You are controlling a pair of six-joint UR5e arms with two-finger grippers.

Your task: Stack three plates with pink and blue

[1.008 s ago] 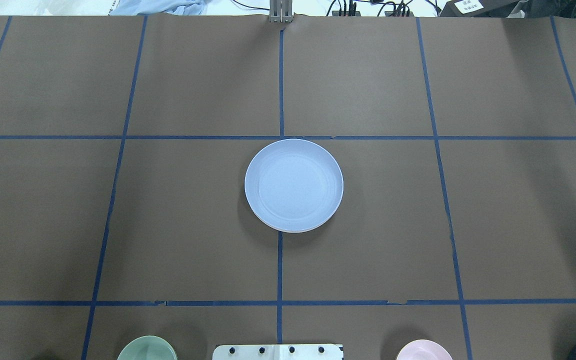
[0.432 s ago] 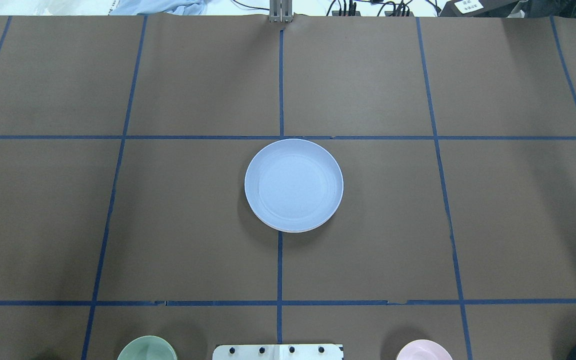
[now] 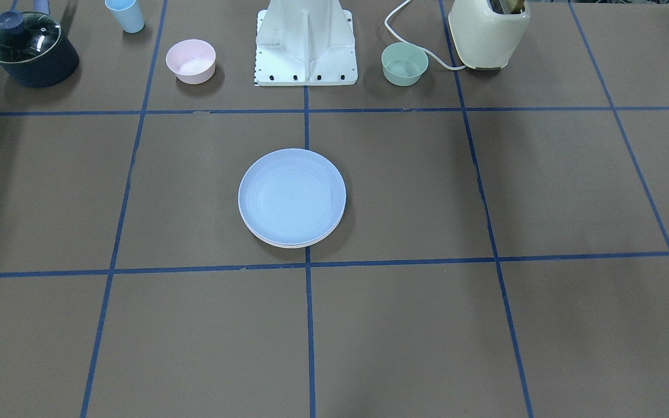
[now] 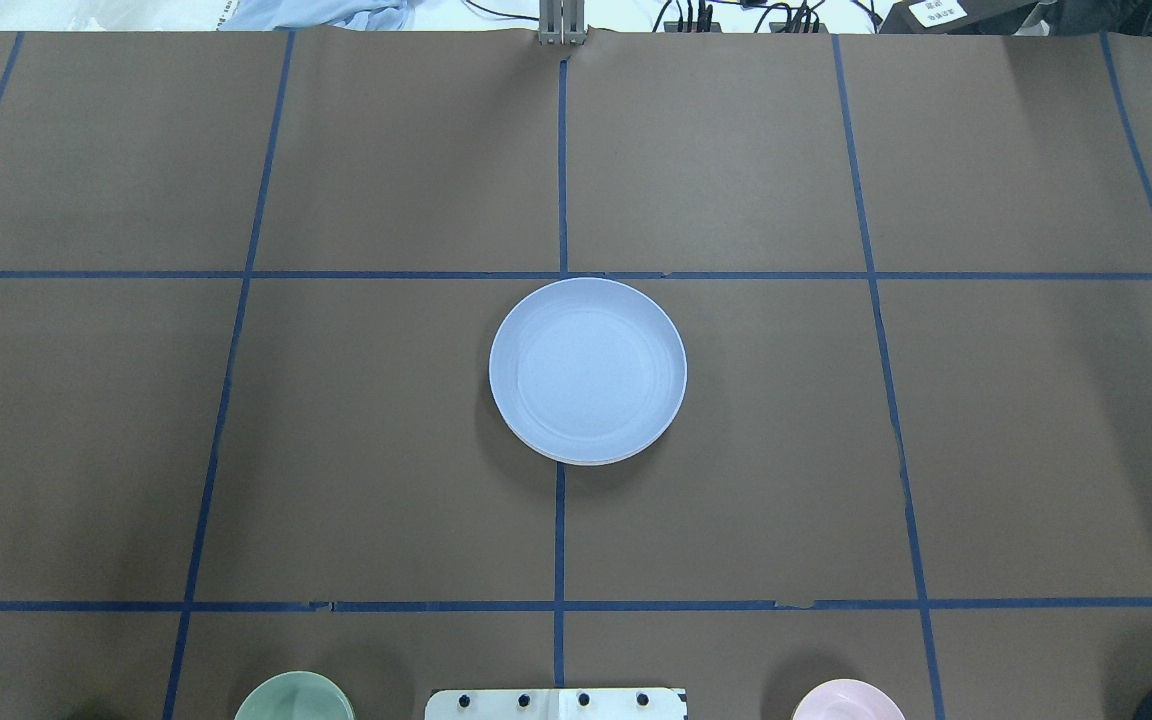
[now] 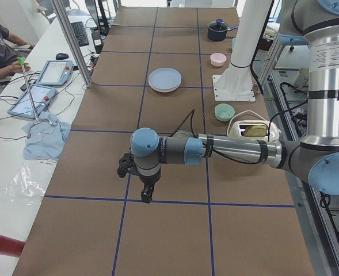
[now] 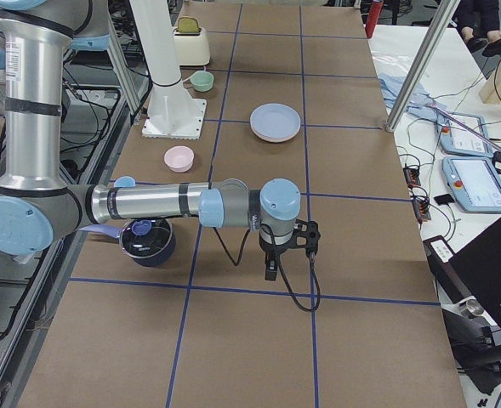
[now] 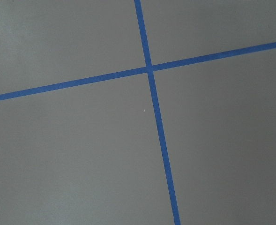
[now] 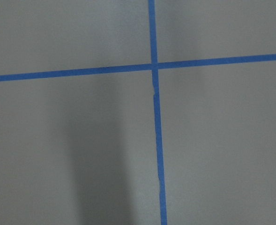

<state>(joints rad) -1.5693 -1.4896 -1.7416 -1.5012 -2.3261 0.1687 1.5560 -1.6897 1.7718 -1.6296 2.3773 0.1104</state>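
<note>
The light-blue plate [image 4: 587, 370] lies on top of a stack at the table's centre, also in the front view [image 3: 292, 196]. Thin pale rims [image 3: 295, 244] of plates under it show at its edge. The pink and cream-green plates are otherwise hidden beneath it. My left gripper [image 5: 147, 194] hangs over bare table far from the stack, shown only in the left side view. My right gripper [image 6: 271, 270] hangs over bare table at the other end, shown only in the right side view. I cannot tell whether either is open or shut. Both wrist views show only brown table and blue tape.
Along the robot's edge stand a small pink bowl [image 3: 190, 60], a small green bowl [image 3: 405, 63], a light-blue cup [image 3: 125, 15], a dark pot with a glass lid [image 3: 29, 48], a cream toaster [image 3: 488, 32] and the robot's base [image 3: 305, 43].
</note>
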